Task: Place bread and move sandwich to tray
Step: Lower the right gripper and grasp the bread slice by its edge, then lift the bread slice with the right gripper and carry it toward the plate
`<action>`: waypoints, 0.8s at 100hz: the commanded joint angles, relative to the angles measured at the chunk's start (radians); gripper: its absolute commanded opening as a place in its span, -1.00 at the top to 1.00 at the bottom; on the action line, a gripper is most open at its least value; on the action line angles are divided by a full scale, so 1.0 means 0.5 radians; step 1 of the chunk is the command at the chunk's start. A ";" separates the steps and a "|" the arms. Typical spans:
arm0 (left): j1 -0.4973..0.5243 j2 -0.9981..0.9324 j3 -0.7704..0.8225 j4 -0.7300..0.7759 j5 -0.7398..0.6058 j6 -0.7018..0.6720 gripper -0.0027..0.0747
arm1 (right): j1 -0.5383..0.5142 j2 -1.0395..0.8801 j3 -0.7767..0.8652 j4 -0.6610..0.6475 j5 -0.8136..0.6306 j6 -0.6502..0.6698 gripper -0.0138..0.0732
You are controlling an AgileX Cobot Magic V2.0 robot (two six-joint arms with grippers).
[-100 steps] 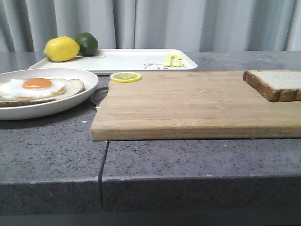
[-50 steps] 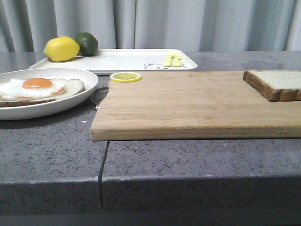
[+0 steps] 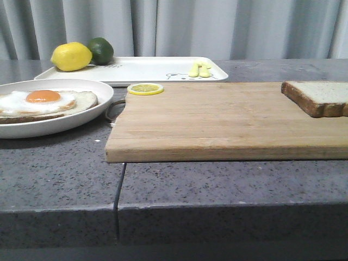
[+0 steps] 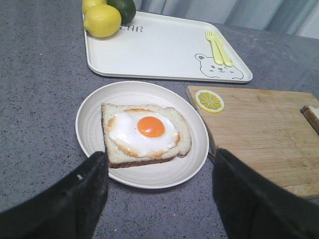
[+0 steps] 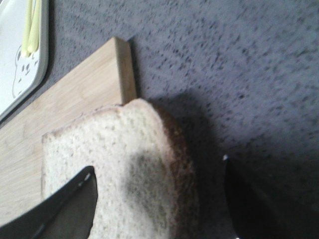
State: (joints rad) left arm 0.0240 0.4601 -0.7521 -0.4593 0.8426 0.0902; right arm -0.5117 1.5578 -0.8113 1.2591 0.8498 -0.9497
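From the front, neither arm is seen. The bread [image 3: 321,98] lies flat at the far right end of the wooden cutting board [image 3: 217,117], toward the right edge of the tabletop and cut off by the frame. The sandwich [image 3: 46,103], an egg-topped slice on a round white plate [image 3: 100,98], sits toward the left edge, and the tray [image 3: 147,69] stands behind it near the far edge, well apart from the bread.

In the left wrist view, the left gripper [image 4: 159,191] is seen with its fingers partly open and empty, above the tabletop on the near side of the plate, the sandwich ahead between them. The tray lies beyond, a lemon [image 4: 102,21] and lime [image 4: 122,7] at one corner.

In the right wrist view, the right gripper [image 5: 159,199] hangs over the bread, fingers spread, one over the pale speckled crumb, the other over the bare counter past the crust; contact cannot be told. The slice overhangs the board's end. The right arm is judged the nearer one for the bread, with a closing across the crust edge called for next
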 commanded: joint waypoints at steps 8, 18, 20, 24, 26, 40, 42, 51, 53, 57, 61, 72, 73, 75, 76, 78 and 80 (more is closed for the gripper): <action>0.000 0.032 -0.069 -0.062 -0.135 0.002 -0.15 | 0.048 -0.005 -0.050 0.098 0.161 -0.046 -0.56; 0.000 0.032 -0.069 -0.062 -0.135 0.002 -0.15 | 0.071 0.010 -0.050 0.096 0.161 -0.046 -0.56; 0.000 0.032 -0.069 -0.062 -0.135 0.002 -0.15 | 0.072 0.010 -0.050 0.096 0.161 -0.046 -0.55; 0.000 0.032 -0.069 -0.062 -0.135 0.002 -0.15 | 0.072 0.010 -0.050 0.096 0.161 -0.046 -0.52; 0.000 0.032 -0.069 -0.062 -0.135 0.002 -0.15 | 0.072 0.010 -0.050 0.096 0.161 -0.046 -0.48; 0.000 0.032 -0.069 -0.062 -0.135 0.002 -0.15 | 0.072 0.010 -0.050 0.096 0.129 -0.046 -0.10; 0.000 0.032 -0.069 -0.062 -0.135 0.002 -0.15 | 0.072 0.010 -0.050 0.096 0.125 -0.046 -0.03; 0.000 0.032 -0.069 -0.062 -0.135 0.002 -0.15 | 0.072 0.010 -0.050 0.096 0.118 -0.046 0.30; 0.000 0.032 -0.069 -0.062 -0.135 0.002 -0.15 | 0.072 0.010 -0.050 0.096 0.118 -0.046 0.37; 0.000 0.032 -0.069 -0.062 -0.135 0.002 -0.15 | 0.072 0.010 -0.050 0.096 0.118 -0.046 0.52; 0.000 0.032 -0.069 -0.062 -0.135 0.002 -0.15 | 0.072 0.010 -0.050 0.096 0.120 -0.046 0.63; 0.000 0.032 -0.069 -0.062 -0.135 0.002 -0.15 | 0.072 -0.004 -0.062 0.101 0.195 -0.046 0.74; 0.000 0.032 -0.069 -0.062 -0.135 0.002 -0.15 | 0.072 -0.006 -0.064 0.101 0.195 -0.046 0.74; 0.000 0.032 -0.069 -0.062 -0.135 0.002 -0.15 | 0.072 -0.018 -0.066 0.114 0.220 -0.046 0.74; 0.000 0.032 -0.069 -0.062 -0.135 0.002 -0.15 | 0.072 -0.020 -0.066 0.117 0.225 -0.046 0.74; 0.000 0.032 -0.069 -0.062 -0.135 0.002 -0.15 | 0.072 -0.030 -0.066 0.132 0.241 -0.046 0.74; 0.000 0.032 -0.069 -0.062 -0.135 0.002 -0.15 | 0.072 -0.044 -0.068 0.147 0.259 -0.046 0.74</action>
State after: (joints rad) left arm 0.0240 0.4601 -0.7521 -0.4593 0.8426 0.0902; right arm -0.4754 1.5914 -0.8191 1.2827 0.9067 -0.9558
